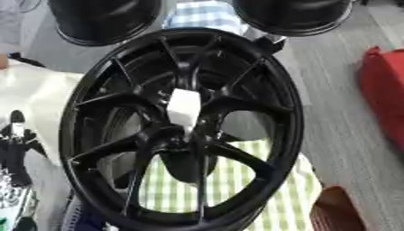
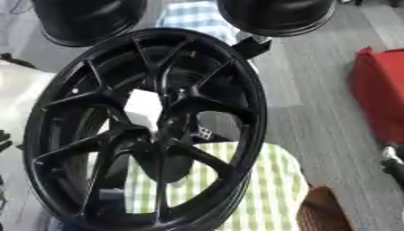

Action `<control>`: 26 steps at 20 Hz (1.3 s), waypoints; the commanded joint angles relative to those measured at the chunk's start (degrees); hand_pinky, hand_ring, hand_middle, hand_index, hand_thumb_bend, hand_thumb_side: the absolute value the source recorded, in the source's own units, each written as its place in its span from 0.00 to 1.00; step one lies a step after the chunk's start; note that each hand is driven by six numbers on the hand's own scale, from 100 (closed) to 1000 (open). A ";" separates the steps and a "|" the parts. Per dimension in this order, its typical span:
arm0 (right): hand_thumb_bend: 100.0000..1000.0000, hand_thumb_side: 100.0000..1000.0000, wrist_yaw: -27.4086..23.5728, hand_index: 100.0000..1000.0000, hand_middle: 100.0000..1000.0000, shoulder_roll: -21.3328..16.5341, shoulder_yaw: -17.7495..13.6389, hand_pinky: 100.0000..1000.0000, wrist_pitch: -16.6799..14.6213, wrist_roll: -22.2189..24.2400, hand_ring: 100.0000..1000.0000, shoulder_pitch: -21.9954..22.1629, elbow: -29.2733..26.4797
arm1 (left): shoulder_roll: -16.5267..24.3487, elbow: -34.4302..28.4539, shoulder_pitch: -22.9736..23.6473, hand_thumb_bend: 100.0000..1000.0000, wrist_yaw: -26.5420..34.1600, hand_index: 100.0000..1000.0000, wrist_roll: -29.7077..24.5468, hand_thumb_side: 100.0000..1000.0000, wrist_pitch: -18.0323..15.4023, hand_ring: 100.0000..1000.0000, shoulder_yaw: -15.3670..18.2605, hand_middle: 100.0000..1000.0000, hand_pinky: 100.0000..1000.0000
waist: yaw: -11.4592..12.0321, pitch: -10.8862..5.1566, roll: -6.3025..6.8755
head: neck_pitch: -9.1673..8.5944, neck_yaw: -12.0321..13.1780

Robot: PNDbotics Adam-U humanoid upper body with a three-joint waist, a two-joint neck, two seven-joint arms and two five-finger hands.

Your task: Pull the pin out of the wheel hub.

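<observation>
Wheel: a large gloss-black multi-spoke alloy wheel hub fills the centre of both views, standing tilted with its spoked face towards the camera.
Pin: a short white block-shaped pin shows at the hub centre, just above where the spokes meet; in the right eye view it appears as a clear white block in front of the spokes.
Long axis: the pin's longer side runs roughly from far to near, its lower end meeting the dark centre boss.
Left hand: a black robot left hand shows at the left edge, well apart from the hub centre; it is open.
Right hand: a dark shape at the right edge of the right eye view is probably the right hand; its state cannot be told.
Governing relation: the pin lies right of and slightly far of the left hand, with the rim between them; judged from this, the left hand is nearer.
Surface: a green-and-white checked cloth lies under the wheel.
</observation>
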 commanded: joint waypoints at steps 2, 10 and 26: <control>0.05 0.46 0.23 0.68 0.56 -1.27 -0.53 0.59 -0.06 0.03 0.57 -1.00 -1.78 | 1.02 -0.57 -0.56 0.44 -0.18 0.69 -0.03 0.54 -0.05 0.58 0.22 0.47 0.66 | 0.51 -1.15 -0.52 | -0.79 0.32; 0.04 0.33 3.83 0.69 0.57 -8.05 -0.86 0.60 -3.55 5.29 0.59 -4.12 -15.06 | 1.74 -0.69 -0.04 0.43 -0.43 0.69 -0.06 0.54 0.12 0.58 0.37 0.47 0.66 | 0.65 -1.40 -1.35 | -0.30 0.83; 0.31 0.21 9.77 0.73 0.63 -38.44 10.39 0.76 -11.37 34.52 0.70 -20.00 -42.35 | 3.60 -0.47 0.82 0.42 -1.35 0.69 -0.36 0.55 0.42 0.58 0.13 0.47 0.66 | 0.53 -2.33 -3.62 | 0.21 -0.20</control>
